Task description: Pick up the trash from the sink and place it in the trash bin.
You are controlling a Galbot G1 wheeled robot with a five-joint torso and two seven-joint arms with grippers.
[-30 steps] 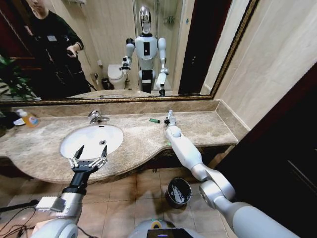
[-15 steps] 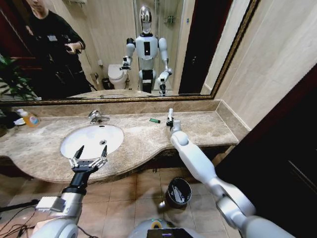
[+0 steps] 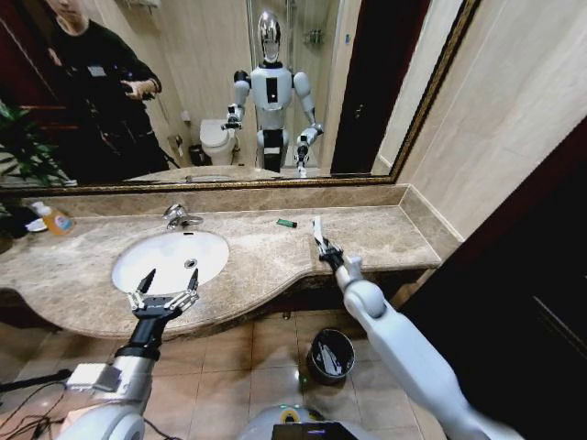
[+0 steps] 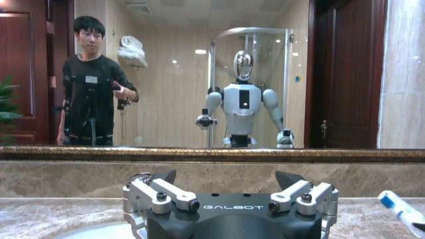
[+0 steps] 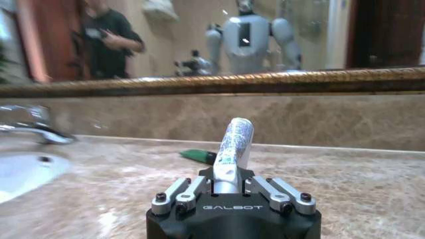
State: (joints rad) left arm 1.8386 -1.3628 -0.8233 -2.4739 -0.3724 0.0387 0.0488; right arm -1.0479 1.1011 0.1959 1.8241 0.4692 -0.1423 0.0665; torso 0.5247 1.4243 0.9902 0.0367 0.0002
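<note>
Right claw (image 3: 323, 249) up over the beige-brown marble tabletop (image 3: 376, 234), pinched tight on a small white tube with tiny print (image 5: 234, 144) that sticks straight out from between the fingers. Little dark green piece (image 3: 287, 223) flat on the tabletop just past the tube, near the mirror wall, not touching it. Left claw (image 3: 165, 286) spread wide, high over the front edge of the oval white sink (image 3: 171, 257). Small round black bin (image 3: 331, 355) down on the floor below the tabletop.
</note>
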